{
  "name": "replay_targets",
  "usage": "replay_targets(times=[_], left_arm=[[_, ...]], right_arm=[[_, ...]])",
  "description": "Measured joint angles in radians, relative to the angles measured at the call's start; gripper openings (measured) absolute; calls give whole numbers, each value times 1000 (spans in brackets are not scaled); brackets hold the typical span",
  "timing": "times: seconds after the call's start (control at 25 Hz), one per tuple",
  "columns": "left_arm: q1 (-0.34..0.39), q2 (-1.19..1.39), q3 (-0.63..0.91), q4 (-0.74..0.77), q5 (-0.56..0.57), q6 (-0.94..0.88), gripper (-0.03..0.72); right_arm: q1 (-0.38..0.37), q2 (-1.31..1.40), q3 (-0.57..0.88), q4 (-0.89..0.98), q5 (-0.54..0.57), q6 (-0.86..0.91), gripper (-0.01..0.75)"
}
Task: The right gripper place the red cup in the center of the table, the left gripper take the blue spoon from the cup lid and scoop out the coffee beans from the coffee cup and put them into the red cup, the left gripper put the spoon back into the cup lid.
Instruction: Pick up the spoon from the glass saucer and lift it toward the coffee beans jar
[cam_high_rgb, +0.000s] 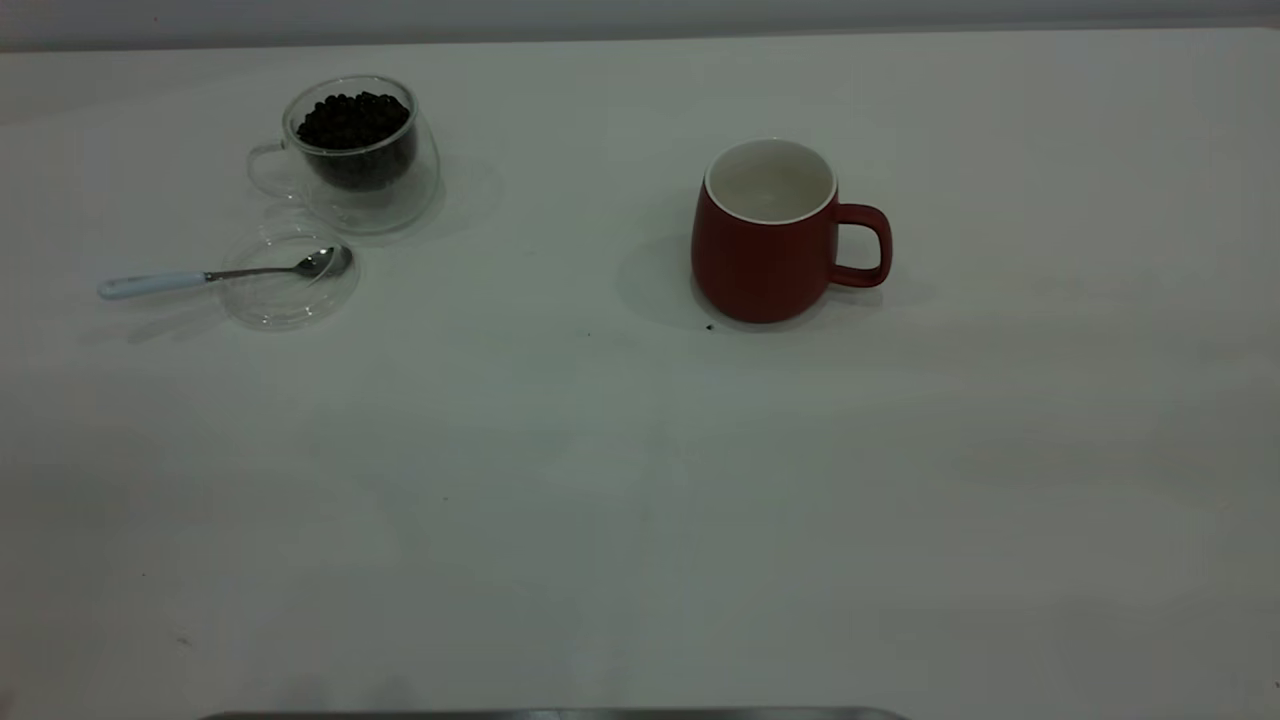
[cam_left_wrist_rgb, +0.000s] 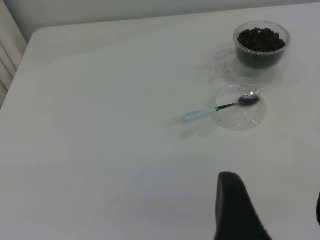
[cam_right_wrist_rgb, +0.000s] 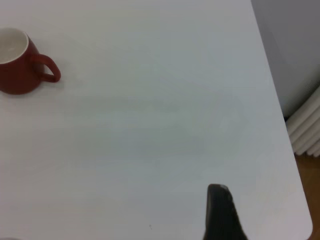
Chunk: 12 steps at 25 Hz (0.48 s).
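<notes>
On the white table (cam_high_rgb: 640, 500) we find everything set out and nothing in hand: the red cup (cam_high_rgb: 765, 240) stands upright a little right of the middle, its loop handle turned to the right, its white inside bare as far as we can see, so no beans have gone in and we judge the scooping not yet begun. Whether the cup already counts as centred we cannot say for sure; it looks close. At the far left the clear double-walled coffee cup (cam_high_rgb: 360, 155) holds a heap of dark coffee beans (cam_high_rgb: 352, 122) filling its inner bowl almost to the rim, its glass handle pointing left. Just in front of it lies the cup lid (cam_high_rgb: 290, 280), a shallow glass disc turned up like a saucer, and the blue spoon (cam_high_rgb: 225, 274) rests across it, metal bowl inside the lid, pale handle reaching out over the rim to the left and above the table, which we read as a handle left free for a grasp from that side. Neither arm shows in the exterior view. In the left wrist view the left gripper (cam_left_wrist_rgb: 270, 212) hangs well short of the spoon; in the right wrist view the right gripper (cam_right_wrist_rgb: 222, 212) is well apart from the red cup. Of each we see one dark finger, but the fingers of both are spread.
</notes>
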Motion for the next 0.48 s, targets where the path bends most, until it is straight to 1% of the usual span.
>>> replay_targets(times=[0.48], left_arm=[[0, 0, 0, 0, 0, -1, 448]], right_arm=[[-1, -49, 54, 26, -18, -40, 496]])
